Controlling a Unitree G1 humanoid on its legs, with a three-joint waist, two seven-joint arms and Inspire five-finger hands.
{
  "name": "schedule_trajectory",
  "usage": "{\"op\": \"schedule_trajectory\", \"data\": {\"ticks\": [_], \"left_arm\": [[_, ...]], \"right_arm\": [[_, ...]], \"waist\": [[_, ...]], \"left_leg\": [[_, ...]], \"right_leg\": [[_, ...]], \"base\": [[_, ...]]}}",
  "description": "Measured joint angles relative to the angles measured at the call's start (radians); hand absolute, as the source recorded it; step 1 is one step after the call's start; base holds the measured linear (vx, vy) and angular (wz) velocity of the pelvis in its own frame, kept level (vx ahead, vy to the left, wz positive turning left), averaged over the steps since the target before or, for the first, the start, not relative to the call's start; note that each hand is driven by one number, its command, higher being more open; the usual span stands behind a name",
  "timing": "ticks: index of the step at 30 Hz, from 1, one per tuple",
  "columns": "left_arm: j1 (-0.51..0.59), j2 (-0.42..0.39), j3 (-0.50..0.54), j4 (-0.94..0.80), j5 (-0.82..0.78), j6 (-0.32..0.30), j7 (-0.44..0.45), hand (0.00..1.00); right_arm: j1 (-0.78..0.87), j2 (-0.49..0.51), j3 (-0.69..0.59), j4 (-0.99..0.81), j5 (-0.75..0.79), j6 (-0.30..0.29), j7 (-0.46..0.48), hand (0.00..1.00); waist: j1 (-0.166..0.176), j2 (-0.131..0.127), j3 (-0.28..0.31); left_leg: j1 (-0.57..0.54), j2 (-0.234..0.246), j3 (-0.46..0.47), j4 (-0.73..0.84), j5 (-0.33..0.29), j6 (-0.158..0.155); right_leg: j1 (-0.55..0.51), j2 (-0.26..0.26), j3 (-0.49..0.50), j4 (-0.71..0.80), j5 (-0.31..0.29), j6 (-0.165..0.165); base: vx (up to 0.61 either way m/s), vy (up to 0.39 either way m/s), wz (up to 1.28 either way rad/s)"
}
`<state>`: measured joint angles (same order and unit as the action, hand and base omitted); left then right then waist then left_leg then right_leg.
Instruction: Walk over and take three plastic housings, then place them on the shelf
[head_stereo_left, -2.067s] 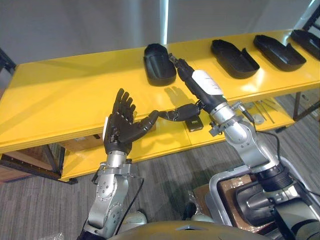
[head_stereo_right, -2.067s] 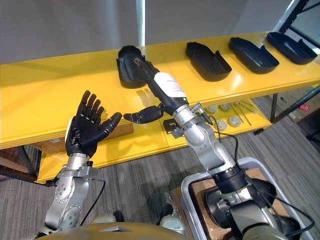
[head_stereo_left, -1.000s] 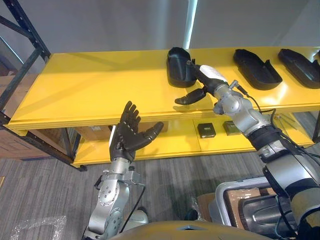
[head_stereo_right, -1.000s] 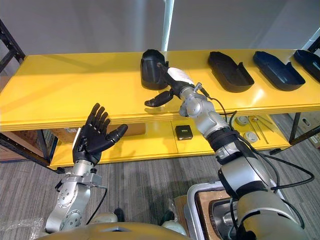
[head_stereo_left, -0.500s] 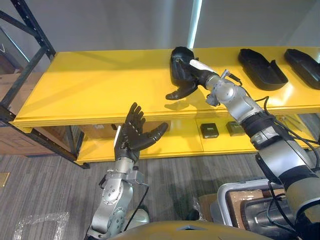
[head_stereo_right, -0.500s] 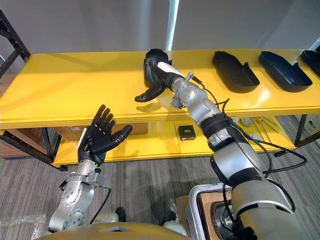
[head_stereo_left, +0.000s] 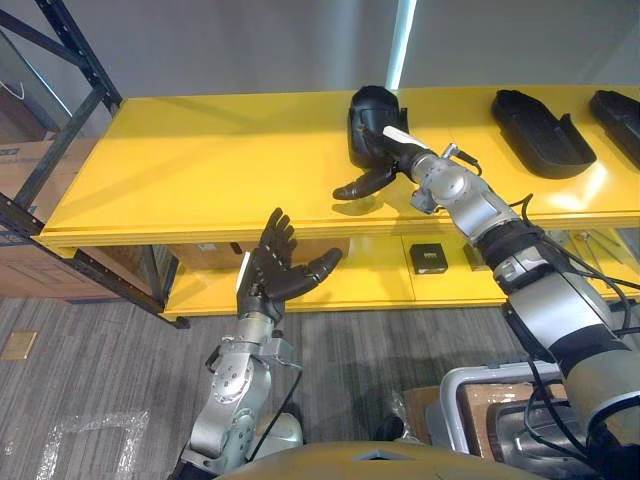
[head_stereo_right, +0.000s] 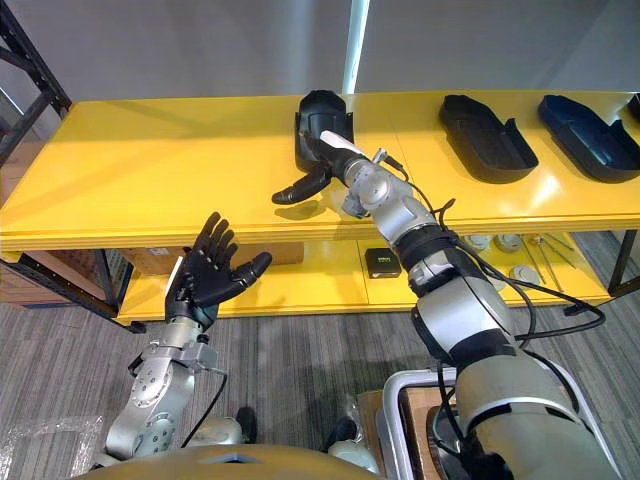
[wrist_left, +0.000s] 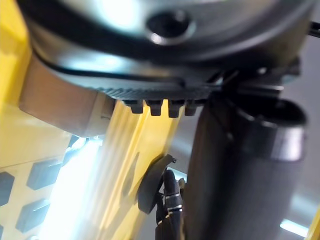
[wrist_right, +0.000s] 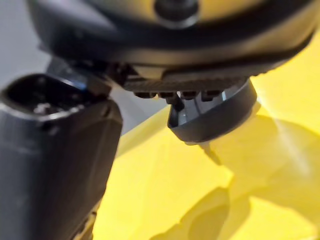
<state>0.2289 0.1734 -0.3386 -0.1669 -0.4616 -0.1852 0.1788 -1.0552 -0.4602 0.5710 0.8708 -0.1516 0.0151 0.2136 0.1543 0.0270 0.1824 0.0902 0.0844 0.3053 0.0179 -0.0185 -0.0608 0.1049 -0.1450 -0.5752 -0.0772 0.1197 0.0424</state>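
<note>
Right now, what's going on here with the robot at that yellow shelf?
The robot stands facing the yellow shelf. Its right hand reaches onto the leftmost black plastic housing on the top board; whether it has a grip on it cannot be told. The other housings lie further right on the same board. The left hand is raised in front of the shelf edge, open and empty.

Left robot hand (wrist_left: 150, 60) = dark bulk up close, w/ thumb standing out as a thick dark column & finger bases in a short row beside it. Past them: yellow shelf (wrist_left: 127, 145), strong glare along it. Tan box (wrist_left: 60, 102) sits against the yellow, near the hand. Farther off, black plastic housing (wrist_left: 149, 184) on the shelf, w/ right robot hand (wrist_left: 169, 212) right at its edge.
</note>
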Motion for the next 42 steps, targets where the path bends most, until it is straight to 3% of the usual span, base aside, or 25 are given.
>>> {"op": "schedule_trajectory", "data": {"ticks": [11,27,42], "left_arm": [[-0.004,0.006,-0.007,0.003,0.000,0.014,0.014,1.00],[-0.008,0.012,-0.008,0.007,0.000,0.015,0.016,1.00],[-0.042,0.023,-0.008,0.007,0.000,0.035,0.014,1.00]], "right_arm": [[-0.082,0.006,0.021,0.066,-0.007,-0.002,0.020,1.00],[-0.137,-0.006,0.083,0.099,-0.010,0.020,0.175,1.00],[-0.139,-0.007,0.129,0.098,-0.010,0.012,0.235,1.00]], "waist": [[0.010,0.004,0.046],[0.007,0.003,0.047],[0.003,-0.018,0.045]], "left_leg": [[-0.019,0.015,-0.002,0.028,-0.005,-0.006],[-0.027,0.019,0.001,0.037,-0.005,-0.006],[-0.012,0.024,0.023,0.032,-0.004,-0.008]], "right_leg": [[-0.005,0.010,-0.001,0.000,-0.005,-0.007],[-0.014,0.010,0.003,0.011,-0.007,-0.010],[-0.015,0.012,0.020,0.022,-0.010,-0.015]], "base": [[0.02,0.018,0.00],[0.02,0.031,-0.01],[0.01,0.032,-0.04]]}}
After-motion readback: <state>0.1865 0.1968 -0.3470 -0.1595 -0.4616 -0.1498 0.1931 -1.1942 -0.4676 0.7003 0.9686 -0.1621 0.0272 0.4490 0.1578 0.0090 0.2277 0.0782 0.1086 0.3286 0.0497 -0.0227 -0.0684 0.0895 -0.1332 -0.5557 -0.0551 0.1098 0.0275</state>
